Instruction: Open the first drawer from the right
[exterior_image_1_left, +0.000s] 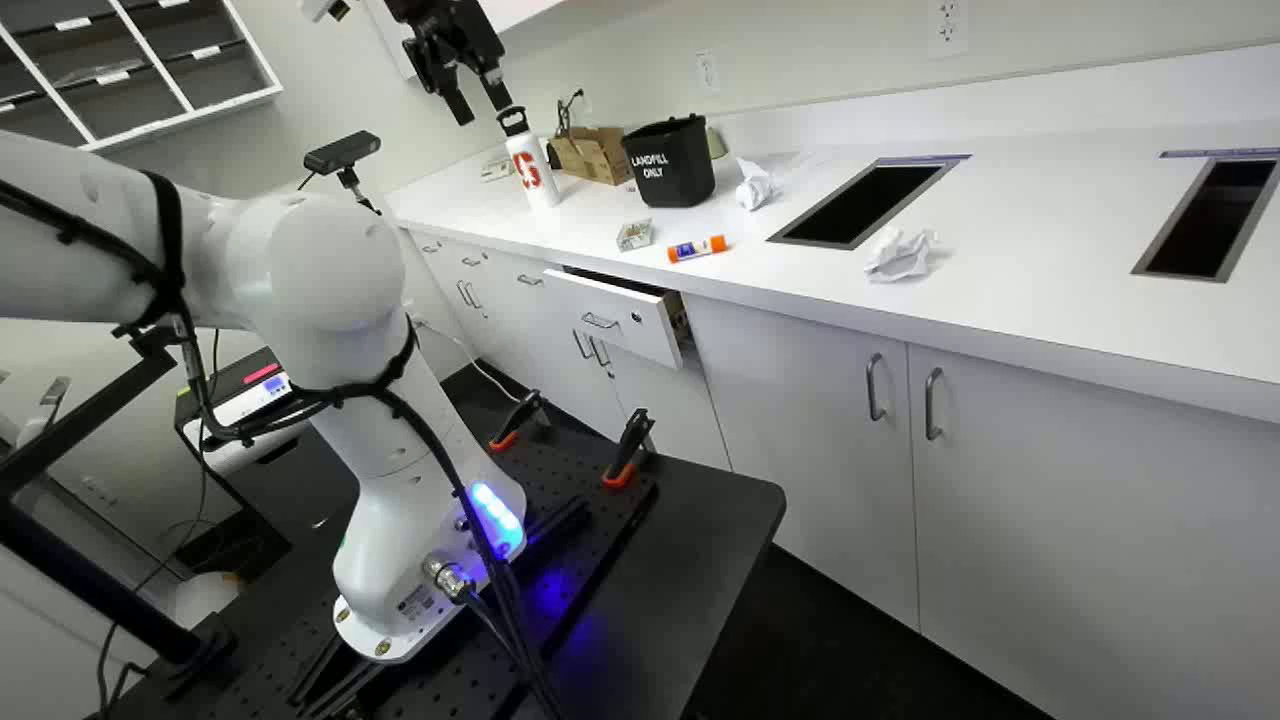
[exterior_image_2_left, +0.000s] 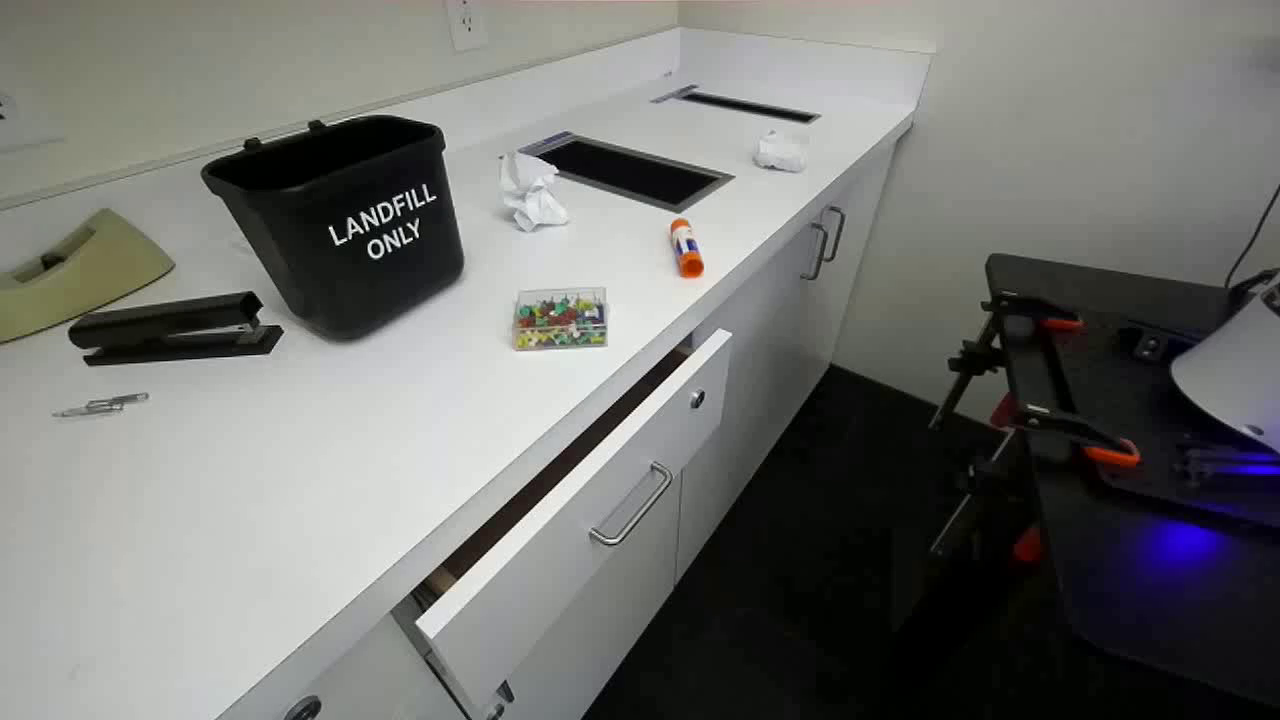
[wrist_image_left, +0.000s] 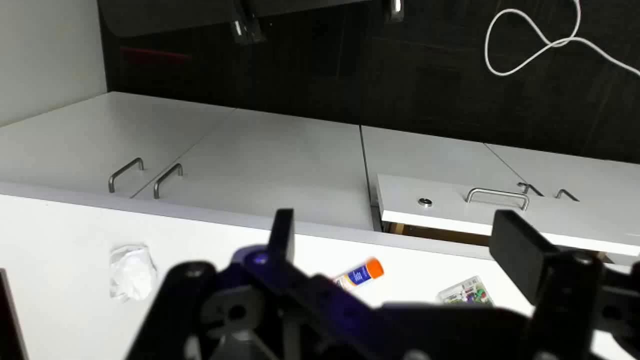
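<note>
The drawer (exterior_image_1_left: 618, 318) with a flat white front is pulled partly out under the counter. Its front also shows in an exterior view (exterior_image_2_left: 565, 580) and in the wrist view (wrist_image_left: 450, 202). A dark gap shows behind the front, with a bit of light wood inside. Its silver bar handle (exterior_image_2_left: 635, 508) and a round lock sit on the front; the handle (wrist_image_left: 497, 192) lies beyond the right finger in the wrist view. My gripper (exterior_image_1_left: 481, 108) is high over the counter, apart from the drawer. Its fingers (wrist_image_left: 392, 220) are wide apart with nothing between them.
On the white counter (exterior_image_1_left: 820, 290) are a glue stick (exterior_image_1_left: 697, 248), a push-pin box (exterior_image_2_left: 560, 319), a black bin (exterior_image_2_left: 350, 240), crumpled papers, a stapler (exterior_image_2_left: 175, 328) and a white bottle (exterior_image_1_left: 532, 170). The counter has two dark framed cutouts. Cabinet doors (exterior_image_1_left: 1050, 480) stand beside the drawer.
</note>
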